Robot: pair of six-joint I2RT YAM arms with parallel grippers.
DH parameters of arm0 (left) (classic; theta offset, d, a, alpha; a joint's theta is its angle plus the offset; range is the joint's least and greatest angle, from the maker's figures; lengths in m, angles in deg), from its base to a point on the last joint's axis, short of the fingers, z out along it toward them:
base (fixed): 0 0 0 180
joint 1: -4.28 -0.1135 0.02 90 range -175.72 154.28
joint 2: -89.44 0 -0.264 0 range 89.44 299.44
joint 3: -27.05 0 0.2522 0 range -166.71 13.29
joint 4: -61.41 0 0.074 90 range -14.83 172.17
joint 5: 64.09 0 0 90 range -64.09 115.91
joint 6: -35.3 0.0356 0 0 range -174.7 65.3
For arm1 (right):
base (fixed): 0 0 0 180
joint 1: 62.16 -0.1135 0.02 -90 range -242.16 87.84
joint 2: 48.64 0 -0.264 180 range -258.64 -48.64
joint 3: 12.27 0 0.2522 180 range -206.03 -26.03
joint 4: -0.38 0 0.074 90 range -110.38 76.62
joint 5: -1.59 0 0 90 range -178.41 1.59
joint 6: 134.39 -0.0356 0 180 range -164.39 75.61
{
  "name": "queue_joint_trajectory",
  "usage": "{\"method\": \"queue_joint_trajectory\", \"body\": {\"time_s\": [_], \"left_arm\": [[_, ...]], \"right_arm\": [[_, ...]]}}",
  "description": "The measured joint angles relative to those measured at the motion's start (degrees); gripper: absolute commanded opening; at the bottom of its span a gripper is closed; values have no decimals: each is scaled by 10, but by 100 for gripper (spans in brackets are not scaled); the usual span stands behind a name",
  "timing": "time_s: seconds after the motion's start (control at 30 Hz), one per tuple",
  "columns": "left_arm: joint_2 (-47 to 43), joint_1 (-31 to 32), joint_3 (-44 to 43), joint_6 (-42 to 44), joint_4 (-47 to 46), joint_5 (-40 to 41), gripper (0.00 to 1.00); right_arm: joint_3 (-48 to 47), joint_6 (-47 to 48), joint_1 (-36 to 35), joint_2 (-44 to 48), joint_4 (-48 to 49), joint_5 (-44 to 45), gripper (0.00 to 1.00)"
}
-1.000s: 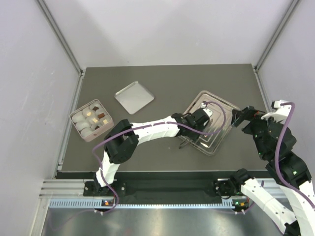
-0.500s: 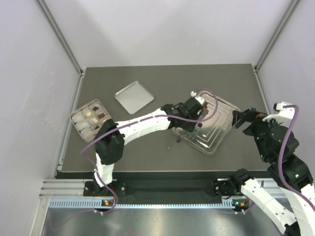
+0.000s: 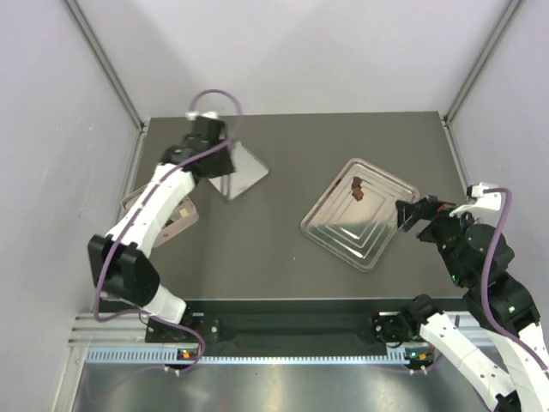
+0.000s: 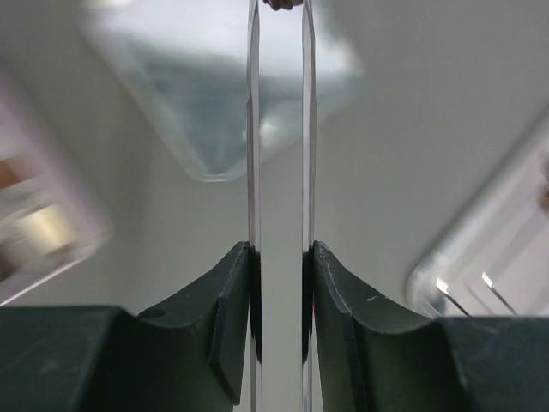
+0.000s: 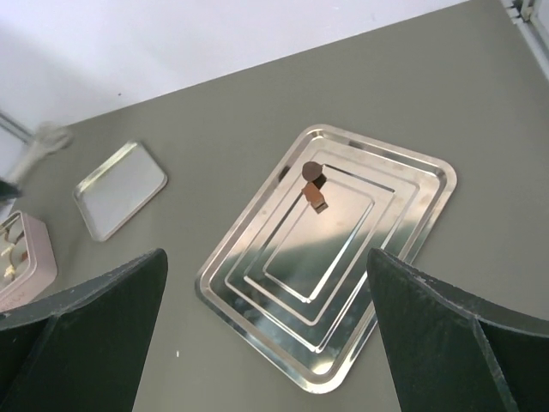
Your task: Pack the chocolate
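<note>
A dark round chocolate (image 5: 311,171) and a brown block (image 5: 316,197) lie on the steel tray (image 5: 403,249); the top view shows them as one brown spot (image 3: 357,187). My left gripper (image 3: 220,161) is over the small lid (image 3: 249,172). It is shut on tweezers (image 4: 255,129), whose tips hold a brown chocolate piece (image 4: 283,3). The pink box (image 3: 190,216) is mostly hidden under the left arm. It is blurred in the left wrist view (image 4: 43,232). My right gripper (image 3: 412,213) is open and empty at the tray's right edge.
The steel tray (image 3: 343,236) lies right of centre. The small steel lid (image 5: 120,189) lies at the back left, with the pink box (image 5: 21,257) nearer. Walls close in the table on three sides.
My left arm has swung from the steel tray to the far left, carrying the tweezers over the small lid. The right gripper has stayed by the tray.
</note>
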Motion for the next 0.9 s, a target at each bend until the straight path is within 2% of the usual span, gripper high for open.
{"method": "queue_joint_trajectory", "body": {"time_s": [0.17, 0.33, 0.6, 0.9], "left_arm": [[-80, -168, 61, -4, 29, 24, 38], [-116, -275, 104, -2, 49, 64, 38], [-123, -343, 163, 6, 57, 95, 38], [-123, -347, 173, 10, 48, 111, 37]], "right_arm": [[11, 3, 0, 1, 3, -14, 100], [10, 13, 0, -4, 8, -35, 100], [2, 28, 0, -60, 20, -73, 100], [-22, 29, 0, -79, 25, -96, 100]]}}
